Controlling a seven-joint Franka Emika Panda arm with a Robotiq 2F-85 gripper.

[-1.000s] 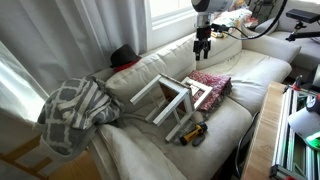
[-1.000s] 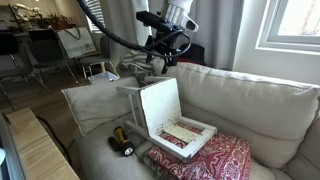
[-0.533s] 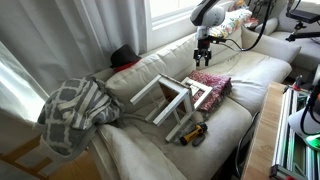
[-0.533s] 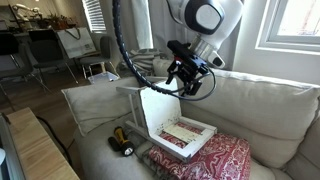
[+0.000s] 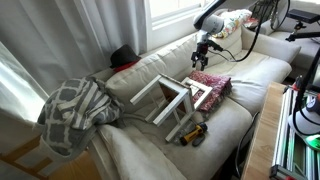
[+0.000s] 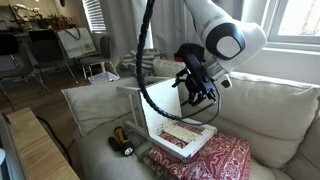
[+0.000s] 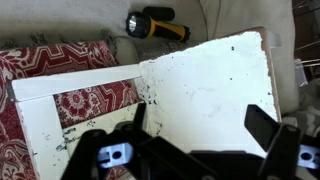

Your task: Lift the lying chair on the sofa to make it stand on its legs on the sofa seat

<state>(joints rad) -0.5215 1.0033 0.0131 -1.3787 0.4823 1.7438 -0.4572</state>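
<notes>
One chair point(image 5: 175, 103) lies on its side on the sofa point(image 5: 150, 72), with the gripper point(image 5: 197, 66) just above it.
The chair rests on the seat cushion. One red pillow point(image 5: 212, 82) shows through its backrest frame, and one flashlight point(image 5: 193, 131) lies near its legs. One checked blanket point(image 5: 72, 112) is heaped at the sofa's end. The gripper's fingers are spread and hold nothing.

I see a red patterned pillow point(image 5: 212, 82) lying flat, with a yellow-and-black flashlight point(image 7: 157, 26) near it. Well apart from both, a grey-white checked blanket point(image 5: 72, 112) sits bunched in a heap below the pale curtain point(image 5: 60, 40).
</notes>
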